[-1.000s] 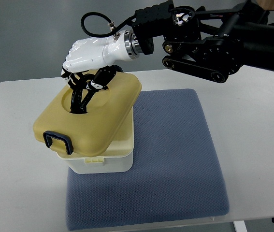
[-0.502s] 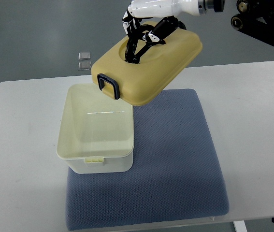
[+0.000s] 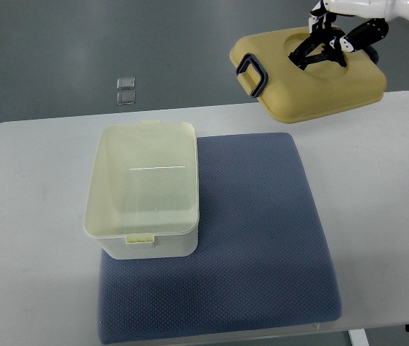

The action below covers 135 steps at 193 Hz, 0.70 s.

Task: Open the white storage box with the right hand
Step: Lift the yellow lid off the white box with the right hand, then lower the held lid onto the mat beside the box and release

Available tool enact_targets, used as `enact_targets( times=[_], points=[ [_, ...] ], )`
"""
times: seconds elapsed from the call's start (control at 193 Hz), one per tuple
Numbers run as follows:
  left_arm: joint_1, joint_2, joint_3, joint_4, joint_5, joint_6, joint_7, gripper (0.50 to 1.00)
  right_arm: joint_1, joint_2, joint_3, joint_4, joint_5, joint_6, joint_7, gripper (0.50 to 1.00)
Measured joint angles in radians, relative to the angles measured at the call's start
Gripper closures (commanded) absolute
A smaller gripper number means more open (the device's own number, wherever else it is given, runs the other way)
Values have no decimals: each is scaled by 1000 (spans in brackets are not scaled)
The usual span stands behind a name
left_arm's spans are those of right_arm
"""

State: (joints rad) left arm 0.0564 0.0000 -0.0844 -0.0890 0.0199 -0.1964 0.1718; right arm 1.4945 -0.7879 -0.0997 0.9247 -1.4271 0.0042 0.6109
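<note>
The white storage box stands open on the left part of the blue mat, its inside empty. Its yellow lid with a dark blue latch is held up in the air at the top right, above the table's far edge. My right hand comes in from the top right and its black fingers are hooked into the lid's recessed grip. The left arm does not show.
The white table carries the mat. Two small clear squares lie on the grey floor beyond the table's far edge.
My right hand lifted the lid off the box and carried it up and to the right. The box stands open now.
</note>
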Motion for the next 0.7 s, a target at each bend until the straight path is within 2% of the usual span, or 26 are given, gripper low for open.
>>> enact_targets(
  times=[0.295,0.699],
  points=[
    [0,0,0,0,0,0,0,500,-110,-62,0,-53,0,-73,0,1000],
    [0,0,0,0,0,0,0,500,-251,21,-3,-171,28,-141,0,1000]
  ],
)
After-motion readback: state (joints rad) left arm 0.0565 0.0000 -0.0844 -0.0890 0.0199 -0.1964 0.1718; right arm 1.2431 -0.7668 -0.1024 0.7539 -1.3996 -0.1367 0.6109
